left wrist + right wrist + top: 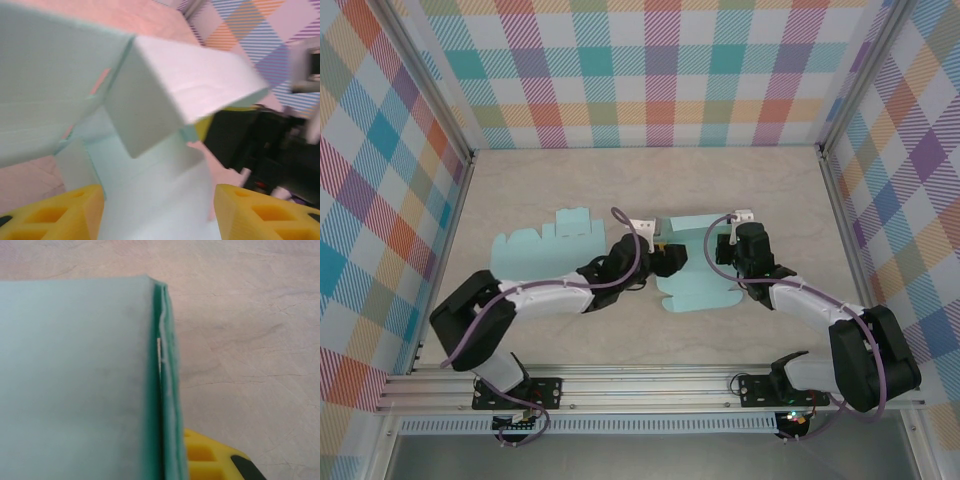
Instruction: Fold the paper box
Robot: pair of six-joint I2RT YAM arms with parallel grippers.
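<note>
The teal paper box [692, 285] lies partly folded in the middle of the table. My left gripper [665, 258] is at its left edge. In the left wrist view its yellow fingers [55, 212] stand apart, open, with a pale teal panel [155, 200] running between them and a raised, folded flap [185, 85] just ahead. My right gripper [735, 262] is at the box's right side. In the right wrist view the right gripper [170, 460] is shut on a doubled-over wall [167, 390] of the box, with one yellow finger [210, 460] showing beside that wall.
A second flat teal cut-out sheet [540, 243] lies to the left, under the left arm's forearm. Aluminium frame rails [835, 190] and checked walls close in the table on three sides. The right arm's black wrist [260, 145] sits close ahead of the left gripper.
</note>
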